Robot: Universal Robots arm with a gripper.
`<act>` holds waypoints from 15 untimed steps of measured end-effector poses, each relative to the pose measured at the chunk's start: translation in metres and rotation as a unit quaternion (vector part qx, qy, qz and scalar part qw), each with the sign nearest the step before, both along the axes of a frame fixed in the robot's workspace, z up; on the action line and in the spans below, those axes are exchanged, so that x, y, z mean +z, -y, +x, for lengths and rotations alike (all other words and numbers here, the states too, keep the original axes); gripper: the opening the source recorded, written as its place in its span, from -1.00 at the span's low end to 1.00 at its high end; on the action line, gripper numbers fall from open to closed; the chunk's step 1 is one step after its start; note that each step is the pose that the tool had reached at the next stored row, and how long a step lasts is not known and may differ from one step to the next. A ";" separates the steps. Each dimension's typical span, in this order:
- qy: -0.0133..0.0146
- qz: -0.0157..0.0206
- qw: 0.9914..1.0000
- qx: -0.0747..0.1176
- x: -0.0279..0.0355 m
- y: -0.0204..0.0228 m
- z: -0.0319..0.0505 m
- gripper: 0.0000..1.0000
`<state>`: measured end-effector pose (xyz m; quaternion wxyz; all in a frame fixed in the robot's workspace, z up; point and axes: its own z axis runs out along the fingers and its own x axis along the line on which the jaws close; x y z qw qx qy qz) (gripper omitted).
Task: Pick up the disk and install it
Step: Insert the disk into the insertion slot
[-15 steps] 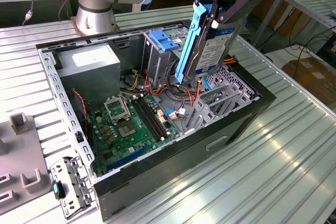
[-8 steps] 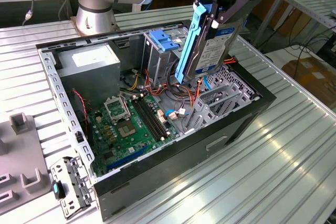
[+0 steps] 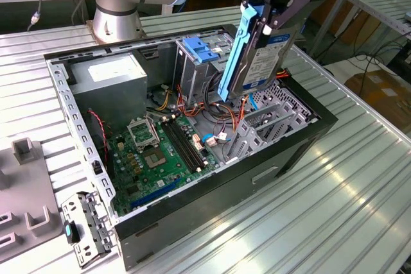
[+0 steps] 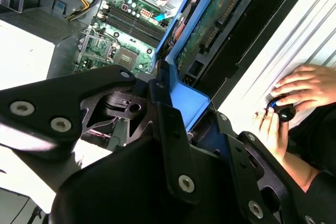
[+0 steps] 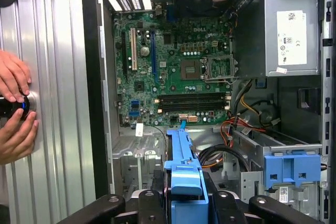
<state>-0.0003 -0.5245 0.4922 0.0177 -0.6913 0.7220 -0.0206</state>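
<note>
**Holding the disk above the open case**

From the exterior view's left, the computer case (image 3: 212, 203) on the bench shows a grey power supply (image 3: 106, 78), then the green motherboard (image 3: 154, 152), then a metal drive cage (image 3: 263, 120). Above that cage the disk (image 3: 262, 62) hangs tilted on edge, its upper end clamped in the closed claw (image 3: 273, 17). It looks dense, rigid and sensitive to knocks. Its blue rail (image 3: 234, 52) probably flexes, so the metal body is likely the safer hold.
</note>
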 end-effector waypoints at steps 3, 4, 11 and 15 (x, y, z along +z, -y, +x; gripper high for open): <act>0.000 0.000 1.000 0.000 -0.0022 0.0028 0.0033 -0.25; 0.000 0.000 1.000 0.000 -0.0030 0.0046 0.0042 -0.25; -0.002 0.000 1.000 0.000 -0.0156 0.0240 0.0259 -0.25; -0.004 0.000 1.000 0.000 -0.0296 0.0271 0.0488 -0.25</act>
